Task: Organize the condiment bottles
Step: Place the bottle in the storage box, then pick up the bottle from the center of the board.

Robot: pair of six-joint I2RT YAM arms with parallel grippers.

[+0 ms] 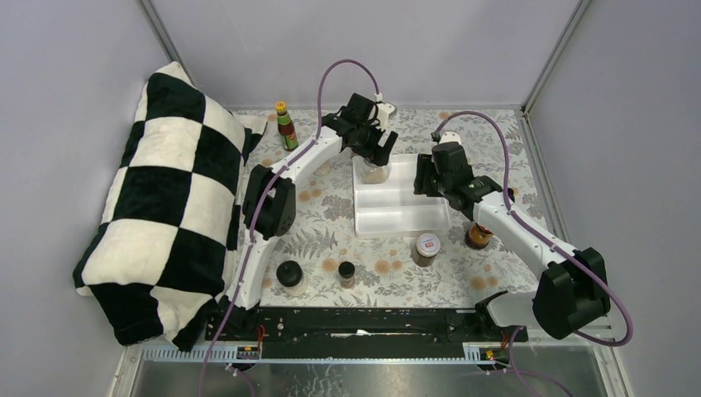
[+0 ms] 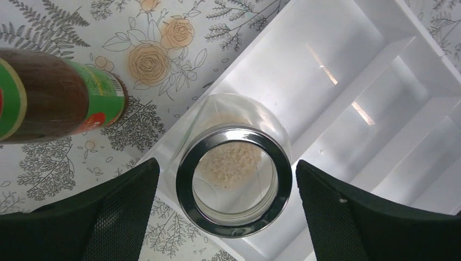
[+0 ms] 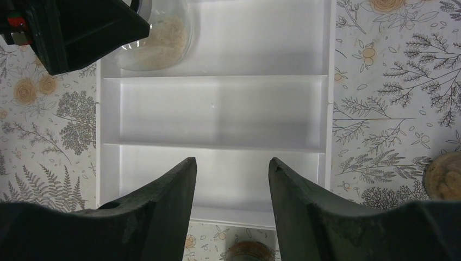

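Enclosure of plain pale grey walls (image 1: 364, 37) at far, left and right, with metal posts (image 1: 555, 54) at the far corners. Table under a white cloth (image 1: 331, 223) printed with grey ferns and orange roses. Black-and-white checkered cushion (image 1: 165, 207) lies along the left wall. Black rail (image 1: 364, 325) across the near edge, metal sheet (image 1: 372, 376) nearer still. Light even and soft.

Bright even light, glare streaks on the white tray (image 2: 353, 49), soft shadows
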